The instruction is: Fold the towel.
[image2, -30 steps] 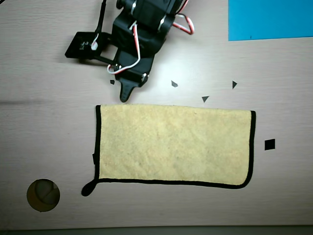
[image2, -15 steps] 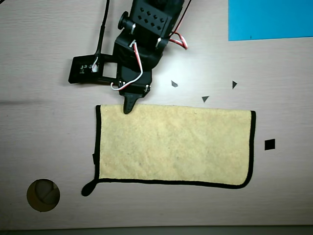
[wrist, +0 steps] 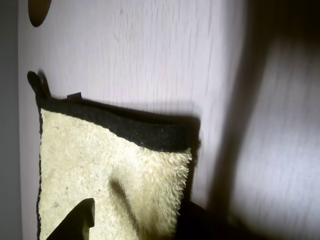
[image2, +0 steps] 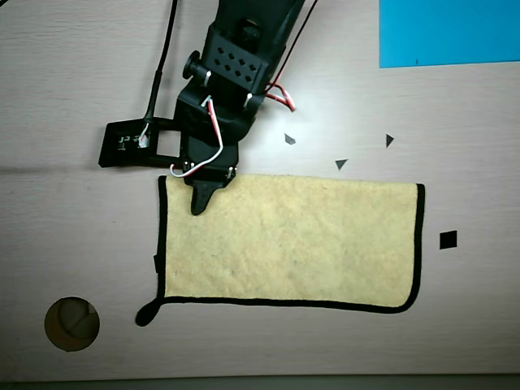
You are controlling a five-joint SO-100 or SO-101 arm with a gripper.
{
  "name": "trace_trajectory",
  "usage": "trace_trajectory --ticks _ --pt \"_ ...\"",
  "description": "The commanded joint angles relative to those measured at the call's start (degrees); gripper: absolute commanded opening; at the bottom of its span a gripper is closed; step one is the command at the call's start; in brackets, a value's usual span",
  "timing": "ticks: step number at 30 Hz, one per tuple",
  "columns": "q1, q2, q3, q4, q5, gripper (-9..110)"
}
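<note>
The pale yellow fuzzy towel [image2: 292, 244] lies flat on the table with black edging on its left, bottom and right sides. Its black loop [image2: 146, 313] sticks out at the bottom-left corner. My gripper [image2: 213, 188] is at the towel's top edge near the top-left corner, with one dark finger [image2: 199, 199] lying on the cloth. In the wrist view the towel [wrist: 90, 165] shows its black edge and its loop [wrist: 37, 82]. A ridge of cloth bunches up between my gripper's [wrist: 140, 215] jaws, with one finger [wrist: 80, 222] on top. The gripper is part open at that edge.
A smooth bright-blue sheet [image2: 447, 32] lies at the top right. A round hole [image2: 71, 323] is in the table at the bottom left. Small black markers [image2: 341, 164] and a black square [image2: 448, 240] sit on the wood table [image2: 65, 227]. A black bracket [image2: 130, 145] sits left of the arm.
</note>
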Motion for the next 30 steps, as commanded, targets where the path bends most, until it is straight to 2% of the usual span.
trace_trajectory --ticks 1,5,9,20,30 --pt "-0.4 -0.3 -4.1 -1.2 -2.5 14" --pt "-0.8 -0.8 -6.6 -1.5 -4.8 10" --pt "-1.5 -0.4 -7.6 -0.8 -6.0 0" --pt "-3.8 2.0 -13.4 9.4 3.7 0" --pt "-5.7 8.3 -13.1 10.3 -8.4 0"
